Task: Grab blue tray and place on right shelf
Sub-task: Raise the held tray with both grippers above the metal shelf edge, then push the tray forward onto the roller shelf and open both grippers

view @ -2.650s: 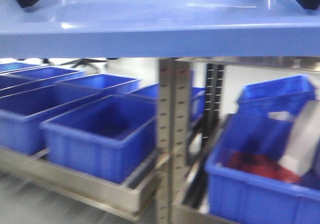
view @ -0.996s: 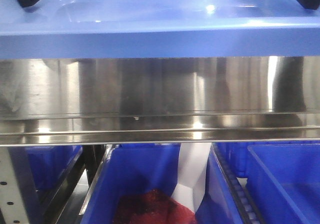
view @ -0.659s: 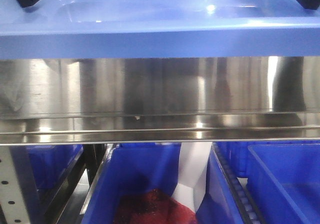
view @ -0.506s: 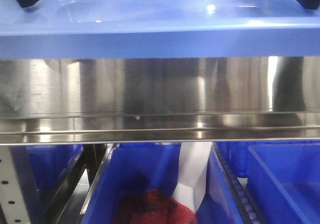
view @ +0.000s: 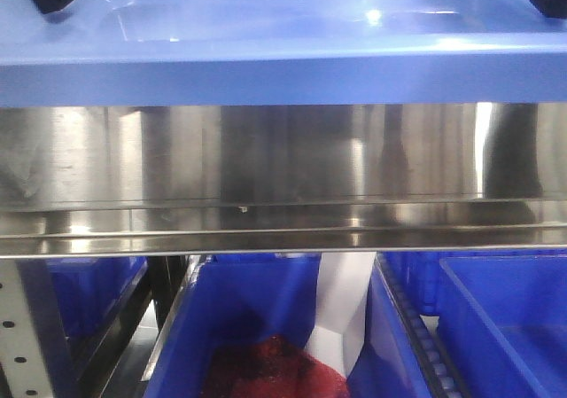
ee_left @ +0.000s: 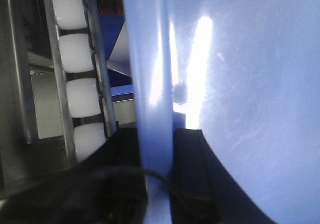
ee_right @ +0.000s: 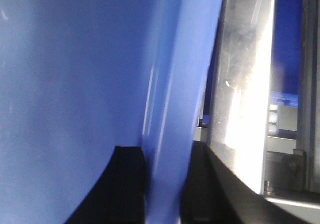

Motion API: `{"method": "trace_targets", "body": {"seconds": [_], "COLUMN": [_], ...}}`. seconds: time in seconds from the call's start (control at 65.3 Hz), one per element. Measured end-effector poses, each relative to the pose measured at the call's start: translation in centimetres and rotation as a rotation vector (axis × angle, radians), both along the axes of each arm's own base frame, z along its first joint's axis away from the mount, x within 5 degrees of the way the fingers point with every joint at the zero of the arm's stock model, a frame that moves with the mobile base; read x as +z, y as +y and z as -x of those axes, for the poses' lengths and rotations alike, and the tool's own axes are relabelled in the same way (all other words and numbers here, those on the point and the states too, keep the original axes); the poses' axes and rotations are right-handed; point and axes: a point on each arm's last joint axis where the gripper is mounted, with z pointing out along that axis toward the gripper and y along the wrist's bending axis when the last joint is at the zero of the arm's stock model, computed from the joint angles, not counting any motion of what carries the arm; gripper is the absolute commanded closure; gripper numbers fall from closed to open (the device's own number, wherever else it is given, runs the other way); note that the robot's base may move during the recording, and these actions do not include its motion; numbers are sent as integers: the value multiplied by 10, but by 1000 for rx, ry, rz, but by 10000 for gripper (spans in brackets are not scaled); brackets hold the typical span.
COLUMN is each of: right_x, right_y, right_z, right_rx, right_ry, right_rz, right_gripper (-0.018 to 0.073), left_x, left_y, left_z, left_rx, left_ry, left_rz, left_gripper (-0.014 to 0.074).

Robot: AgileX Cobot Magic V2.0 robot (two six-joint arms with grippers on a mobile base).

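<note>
Glossy plastic, the blue tray (view: pixel 283 26) hangs just above the front lip of the right shelf (view: pixel 283 159), left gripper (ee_left: pixel 156 151) and right gripper (ee_right: pixel 162 184) each pinching its thin rim, so pushing in too low could snag that lip and wrench it loose.

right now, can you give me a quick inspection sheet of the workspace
Surface: right shelf, a shiny steel front lip filling the front view; its top deck is hidden.
Job's things: blue tray, held above the lip; whether it touches the shelf cannot be told.
Clutter: deep blue bin below the lip, holding something red and a white piece; a second bin to its right.
Grippers: left gripper and right gripper each clamp the tray's rim, one finger on either side.
Cables: a dark cable at the left gripper.
Surroundings: perforated post lower left; white rollers in a track beside the tray.
</note>
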Motion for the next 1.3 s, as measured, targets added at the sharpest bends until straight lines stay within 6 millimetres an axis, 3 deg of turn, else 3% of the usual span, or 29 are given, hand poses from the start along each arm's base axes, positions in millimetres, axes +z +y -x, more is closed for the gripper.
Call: {"method": "trace_targets", "body": {"seconds": [0.276,0.46,0.567,0.705,0.797,0.95,1.134,1.226,1.302], "right_x": [-1,23,47,59,51,19,-17,-28,-32], "right_y": [0,0,0,5,13,29,40,41,42], "right_z": [3,2,-3,-26,-47,-87,-113,-120,-123], "right_rx": [18,30,34,27,27,33,33,31,30], "right_ry": [31,-28,-106,-146,-124,-86,-16,10,17], "right_rz": [12,-3,-9,23,41,57,84,97,104], "right_gripper": [503,503,503,503,503,503,503,502,501], "left_x": [0,22,41,46,38,15,-12,-20,-25], "left_y": [-1,-1,-2,-4,-3,3,1,-1,-2], "left_z": [2,-3,-14,-43,-64,-92,-112,-117,-120], "left_rx": [-3,-4,4,28,50,90,85,82,70], "left_ry": [21,-46,-119,-143,-125,-74,-17,-2,7], "left_rz": [13,15,15,4,-16,-53,-101,-110,-119], "left_gripper": [645,645,645,645,645,645,636,586,489]}}
